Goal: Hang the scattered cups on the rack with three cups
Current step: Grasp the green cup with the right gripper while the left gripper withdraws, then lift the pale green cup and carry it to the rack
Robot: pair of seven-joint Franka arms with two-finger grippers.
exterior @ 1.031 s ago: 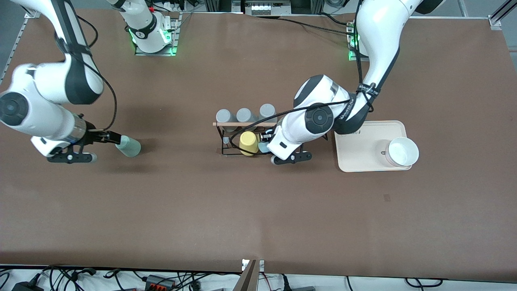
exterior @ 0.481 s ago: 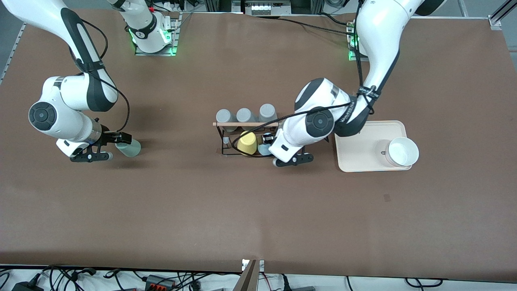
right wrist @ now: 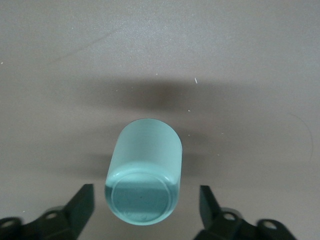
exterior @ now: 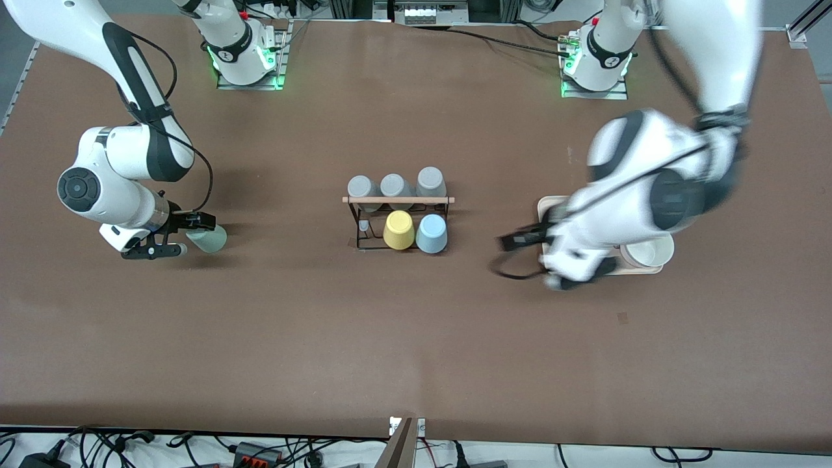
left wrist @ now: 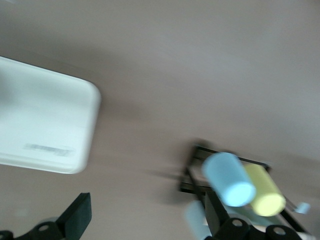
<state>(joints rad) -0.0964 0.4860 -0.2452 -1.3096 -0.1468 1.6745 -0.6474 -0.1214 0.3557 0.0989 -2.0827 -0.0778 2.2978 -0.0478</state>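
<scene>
Half a second ago your left tool (exterior: pixel 513 242) sat against the rack (exterior: pixel 398 221) at the light blue cup (exterior: pixel 431 233); now it has pulled away toward the left arm's end of the counter (exterior: pixel 416 338) and hangs over bare surface beside the cream tray (exterior: pixel 545 207), holding nothing. In the left wrist view its fingers (left wrist: pixel 80 215) stand wide apart. The blue cup is left on the rack, upside down, beside the yellow cup (exterior: pixel 399 230), both in the row nearer the front camera.

Your right tool (exterior: pixel 195 226) has come down — it is now low at the mint green cup (exterior: pixel 208 238), toward the right arm's end of the counter, about midway between the robots' edge and the front edge. The right wrist view shows the fingers (right wrist: pixel 80 205) spread open, one on each side of the cup and clear of it, so nothing is gripped. The cup has not moved.

The rack stands near the middle of the counter: a black wire frame with a light wooden rod (exterior: pixel 398 199) across its top. Three grey cups (exterior: pixel 394 185) sit inverted in the row toward the robots' edge. The tray carries a white bowl (exterior: pixel 647 250); your left arm covers part of it, and what the bowl holds cannot be told.

The mint cup is small, tapered and handleless, of pale smooth plastic — it stands upside down on the counter.
</scene>
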